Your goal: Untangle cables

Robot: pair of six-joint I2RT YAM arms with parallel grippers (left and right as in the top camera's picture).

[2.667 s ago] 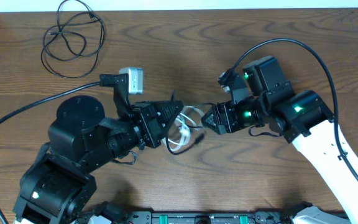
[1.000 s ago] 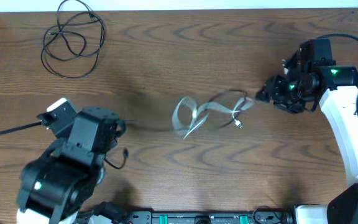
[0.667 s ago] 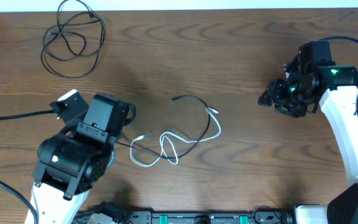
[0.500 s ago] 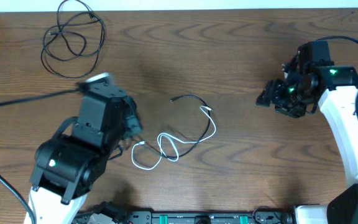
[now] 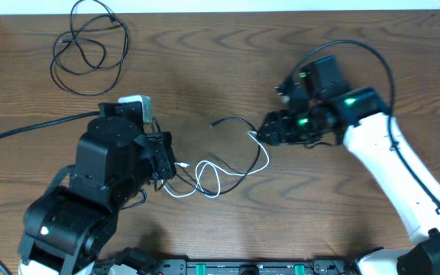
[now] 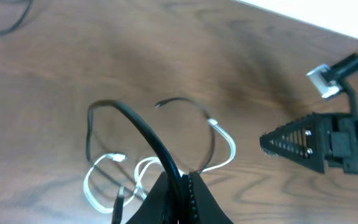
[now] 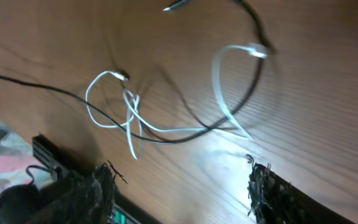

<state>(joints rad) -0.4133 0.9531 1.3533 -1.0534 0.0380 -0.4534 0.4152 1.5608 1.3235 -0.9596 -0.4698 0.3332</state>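
Two cords lie crossed between the arms: a thin black flexible cord (image 6: 143, 127) and a shorter white plug-ended cord (image 7: 218, 81). The right gripper (image 5: 264, 134), jaws wide and empty, has swung in from the far right to their plug end. The left gripper (image 6: 180, 190) appears clamped on the black cord (view partial), so a pull-apart looks likely.

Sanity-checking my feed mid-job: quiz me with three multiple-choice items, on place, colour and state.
1. Where in the overhead view is the loose black coil? A top left; B bottom right; C centre.
2. The centre tangle holds: A two white cables; B one white, one black; C three black.
3. The right gripper is: A shut on the coil; B shut on a plug; C open.
A, it lies apart by the far edge; B, both colours cross there; C, its fingers stand wide apart.
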